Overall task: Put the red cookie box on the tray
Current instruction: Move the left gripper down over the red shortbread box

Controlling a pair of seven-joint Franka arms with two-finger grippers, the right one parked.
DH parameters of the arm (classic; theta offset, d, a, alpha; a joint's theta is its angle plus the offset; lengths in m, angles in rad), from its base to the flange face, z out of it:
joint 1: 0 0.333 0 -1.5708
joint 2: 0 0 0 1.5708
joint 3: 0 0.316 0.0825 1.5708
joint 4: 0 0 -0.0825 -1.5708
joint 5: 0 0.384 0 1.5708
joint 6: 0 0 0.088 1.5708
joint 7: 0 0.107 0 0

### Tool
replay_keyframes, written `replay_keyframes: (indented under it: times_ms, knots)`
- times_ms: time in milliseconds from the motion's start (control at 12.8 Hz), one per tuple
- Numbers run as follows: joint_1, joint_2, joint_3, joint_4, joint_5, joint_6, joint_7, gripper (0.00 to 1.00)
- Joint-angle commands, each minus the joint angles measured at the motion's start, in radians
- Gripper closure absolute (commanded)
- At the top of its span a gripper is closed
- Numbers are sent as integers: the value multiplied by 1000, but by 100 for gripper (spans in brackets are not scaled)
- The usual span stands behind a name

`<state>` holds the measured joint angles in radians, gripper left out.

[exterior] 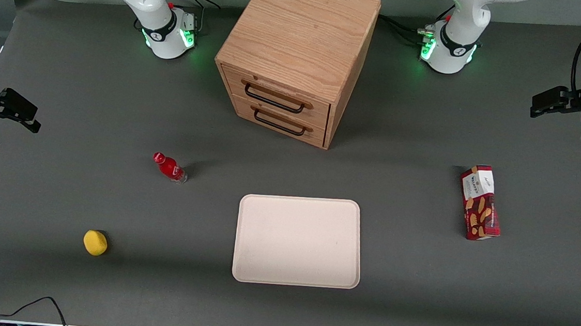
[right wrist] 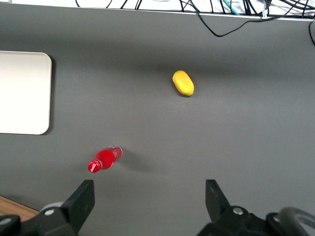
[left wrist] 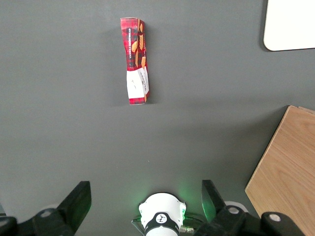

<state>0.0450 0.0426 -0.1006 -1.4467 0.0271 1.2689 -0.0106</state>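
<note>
The red cookie box [exterior: 480, 203] lies flat on the grey table toward the working arm's end, its white label end farther from the front camera. The left wrist view shows the same box [left wrist: 135, 61] lying alone on the mat. The cream tray [exterior: 298, 241] sits near the middle of the table, nearer the front camera than the cabinet, with nothing on it; one corner of the tray [left wrist: 290, 24] shows in the wrist view. My gripper [exterior: 541, 104] hangs high over the table's edge, farther from the front camera than the box. It is open [left wrist: 145, 199] and holds nothing.
A wooden two-drawer cabinet [exterior: 299, 55] stands at the table's middle, farther from the front camera than the tray. A small red bottle [exterior: 169, 167] and a yellow rounded object [exterior: 95, 242] lie toward the parked arm's end. The working arm's base [exterior: 447, 48] glows green.
</note>
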Motion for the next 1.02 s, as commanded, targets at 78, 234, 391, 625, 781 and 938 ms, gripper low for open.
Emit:
replay_keyframes:
  times_ms: [78, 234, 391, 625, 781, 938]
  knots:
    - [-14, -12, 18, -6, -3, -23, 15, 0]
    - [-10, 3, 25, -20, 1, -26, 14, 0]
    - [-10, 49, 71, -34, 25, 9, 26, 0]
    - [-8, 111, 157, -163, 25, 224, 193, 0]
    - [-7, 109, 167, -318, 25, 411, 222, 0]
    - [-8, 111, 167, -408, 25, 521, 224, 0]
